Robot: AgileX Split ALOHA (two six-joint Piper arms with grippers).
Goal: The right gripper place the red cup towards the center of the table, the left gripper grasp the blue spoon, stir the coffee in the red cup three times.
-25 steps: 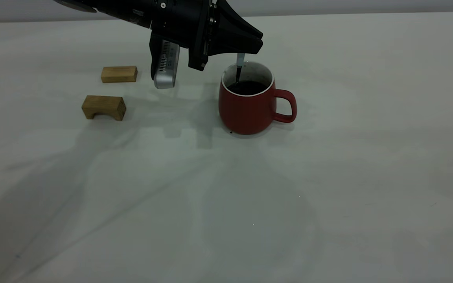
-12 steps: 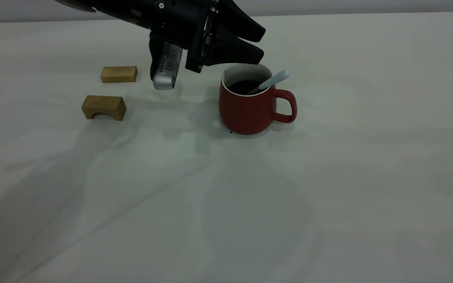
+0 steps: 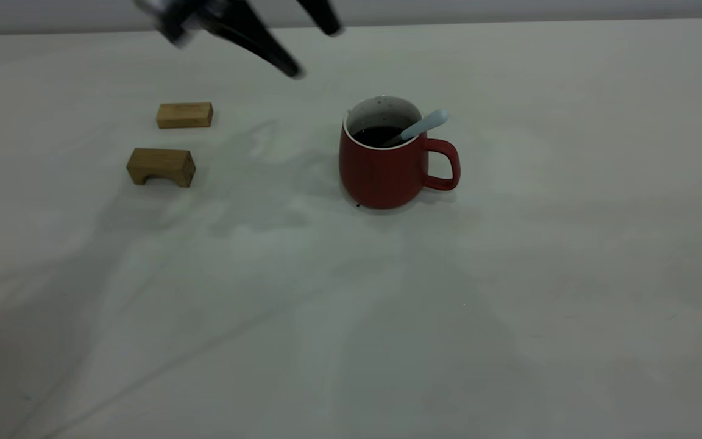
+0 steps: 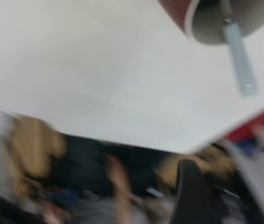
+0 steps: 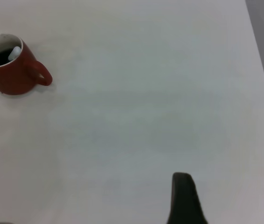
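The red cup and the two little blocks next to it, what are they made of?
The red cup looks like glazed ceramic: smooth red outside, white inside and rim. The flat block and the arched block look like bare wood: tan, matte, with faint grain. The blue spoon seems to have a plastic handle, though that is less sure.

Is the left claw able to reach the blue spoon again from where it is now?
Probably yes. The left claw is open above the table, and the blue spoon leans free on the red cup, with nothing between.

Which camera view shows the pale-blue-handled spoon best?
The exterior view: the small pale-blue-handled metal spoon leans on the squat red mug's rim. Left wrist shows it blurred; right wrist shows only the handle tip.
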